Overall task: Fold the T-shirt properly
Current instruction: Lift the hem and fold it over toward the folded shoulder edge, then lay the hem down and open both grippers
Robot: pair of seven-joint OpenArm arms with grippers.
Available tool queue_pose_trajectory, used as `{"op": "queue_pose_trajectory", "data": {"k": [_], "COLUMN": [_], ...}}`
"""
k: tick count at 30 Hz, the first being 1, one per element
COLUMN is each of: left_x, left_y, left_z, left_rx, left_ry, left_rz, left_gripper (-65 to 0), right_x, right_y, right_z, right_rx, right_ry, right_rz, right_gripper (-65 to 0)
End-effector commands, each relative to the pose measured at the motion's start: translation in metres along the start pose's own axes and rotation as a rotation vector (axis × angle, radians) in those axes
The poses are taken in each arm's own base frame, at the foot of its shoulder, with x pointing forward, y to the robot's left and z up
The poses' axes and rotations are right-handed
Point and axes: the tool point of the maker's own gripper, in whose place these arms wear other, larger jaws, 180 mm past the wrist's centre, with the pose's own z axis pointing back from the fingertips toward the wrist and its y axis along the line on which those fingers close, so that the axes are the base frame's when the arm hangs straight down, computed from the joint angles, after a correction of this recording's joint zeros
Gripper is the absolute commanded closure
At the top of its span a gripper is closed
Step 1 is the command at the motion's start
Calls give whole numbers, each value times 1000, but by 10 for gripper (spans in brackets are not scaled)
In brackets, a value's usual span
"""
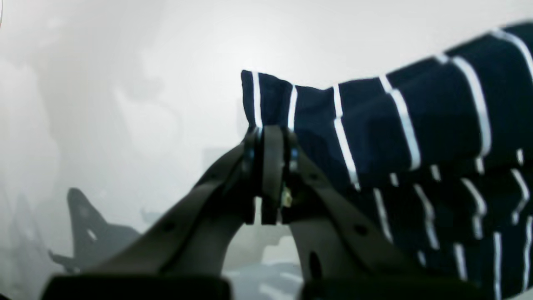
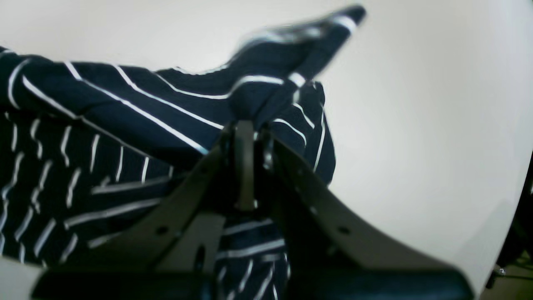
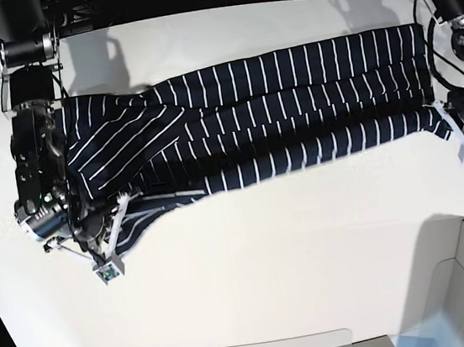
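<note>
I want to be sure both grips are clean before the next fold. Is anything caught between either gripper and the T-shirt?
Nothing visible. The left gripper is shut directly on a corner of the T-shirt, and the right gripper is shut on bunched fabric at the other end.

Navy white-striped T-shirt, folded lengthwise, stretched across the white table

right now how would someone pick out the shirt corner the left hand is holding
Start at the white table and the long striped T-shirt stretched across it. Follow it to the base view's right end, where the left hand is shut on the near corner, the end without sleeves.
</note>
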Motion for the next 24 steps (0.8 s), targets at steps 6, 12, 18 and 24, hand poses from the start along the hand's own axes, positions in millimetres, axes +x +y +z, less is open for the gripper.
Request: {"op": "queue_pose_trajectory", "data": {"k": [6, 12, 18, 24], "left_x": [-7, -26, -41, -58], "left_y": [27, 5, -8, -14], "left_z": [24, 21, 23, 25], "left_rx": [91, 64, 56, 53], "left_ry": [26, 67, 102, 159], "left_rz": [-4, -15, -35, -49], "left_gripper": [0, 0, 0, 0], "right_x": [24, 14, -8, -48], "right_y": [-10, 2, 8, 18], "right_z": [25, 23, 29, 33], "right_rx": [-56, -16, 36, 48], "right_ry": [-100, -93, -91, -27], "right_rz": [42, 45, 7, 21], "right_gripper": [0, 0, 0, 0]}}
